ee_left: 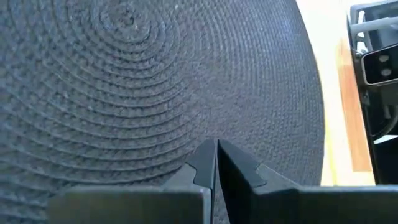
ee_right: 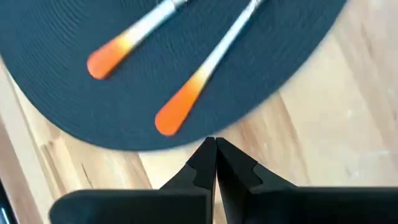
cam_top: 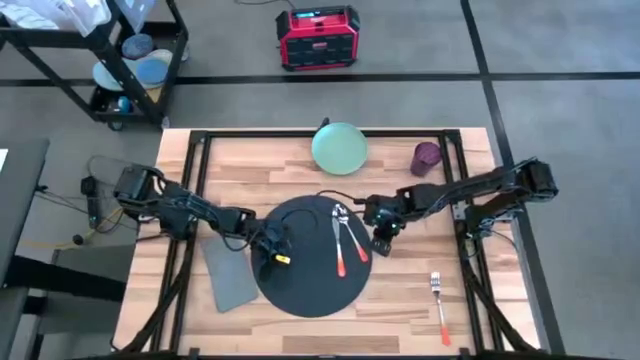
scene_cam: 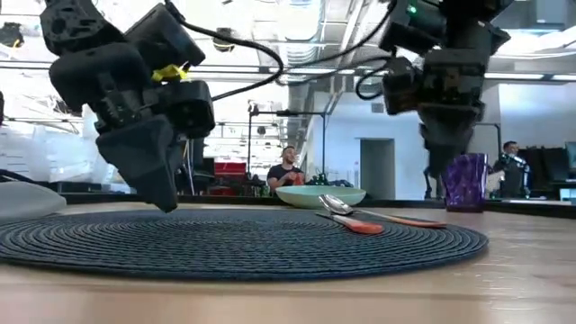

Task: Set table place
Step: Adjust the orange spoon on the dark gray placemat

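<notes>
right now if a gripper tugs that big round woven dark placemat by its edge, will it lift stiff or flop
Probably flop: the round dark woven placemat looks thin and lies flat on the light-wood table. It likely slides rather than lifts, carrying the two orange-handled utensils resting on it.

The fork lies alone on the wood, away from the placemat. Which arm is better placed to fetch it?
Probably the right. The fork lies on the table's right side, and the right gripper, shut, hangs near the placemat's right edge. The left gripper, also shut, is over the mat's left part.

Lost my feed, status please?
Left gripper shut, empty, over placemat. Right gripper shut, empty, beside a knife and a spoon. Plate off mat.
</notes>
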Robot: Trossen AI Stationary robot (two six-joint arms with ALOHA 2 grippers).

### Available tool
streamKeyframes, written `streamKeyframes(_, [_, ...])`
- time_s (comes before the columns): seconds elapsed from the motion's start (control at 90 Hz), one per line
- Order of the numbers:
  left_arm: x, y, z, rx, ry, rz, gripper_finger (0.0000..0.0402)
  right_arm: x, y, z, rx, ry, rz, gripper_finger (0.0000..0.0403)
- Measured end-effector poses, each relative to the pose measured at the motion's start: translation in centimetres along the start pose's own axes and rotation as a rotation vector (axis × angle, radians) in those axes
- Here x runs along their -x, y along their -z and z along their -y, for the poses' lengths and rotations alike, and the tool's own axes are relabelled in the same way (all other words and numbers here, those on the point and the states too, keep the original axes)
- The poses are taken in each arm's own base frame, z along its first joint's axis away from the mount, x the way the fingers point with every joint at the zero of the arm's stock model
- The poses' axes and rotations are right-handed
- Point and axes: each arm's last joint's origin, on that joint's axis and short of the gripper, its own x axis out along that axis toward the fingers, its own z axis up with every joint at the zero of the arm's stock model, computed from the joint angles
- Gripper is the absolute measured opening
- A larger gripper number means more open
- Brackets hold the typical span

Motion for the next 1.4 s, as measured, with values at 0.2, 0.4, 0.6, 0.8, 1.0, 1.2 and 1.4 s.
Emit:
streamKeyframes(0.2, [0.0,0.0,0.0,0.0,-0.003,-0.001,0.0,-0.9,0.6,-0.5,-0.013,-0.05,0.027,0.0])
streamKeyframes(0.4, [0.0,0.0,0.0,0.0,-0.016,0.005,0.0,-0.9,0.6,-0.6,-0.008,-0.058,0.037,0.0])
streamKeyframes(0.6, [0.0,0.0,-0.1,0.001,-0.028,0.009,0.0,-2.2,0.5,-0.6,-0.004,-0.04,0.03,0.0])
streamKeyframes(0.8, [0.0,0.0,-0.1,0.001,-0.028,0.009,0.0,-3.8,0.2,-1.2,-0.021,-0.083,0.046,0.0])
streamKeyframes(1.0, [0.0,0.0,-0.1,-0.007,-0.028,0.008,0.0,-3.8,0.5,-1.1,-0.023,-0.065,0.015,0.0])
streamKeyframes(1.2, [0.0,0.0,-0.1,-0.009,-0.028,0.008,0.0,-3.9,0.9,-1.7,0.004,-0.074,0.001,0.0])
streamKeyframes(1.4, [0.0,0.0,-0.1,-0.01,-0.029,0.008,0.0,-4.0,1.2,-2.0,0.022,-0.077,-0.005,0.0])
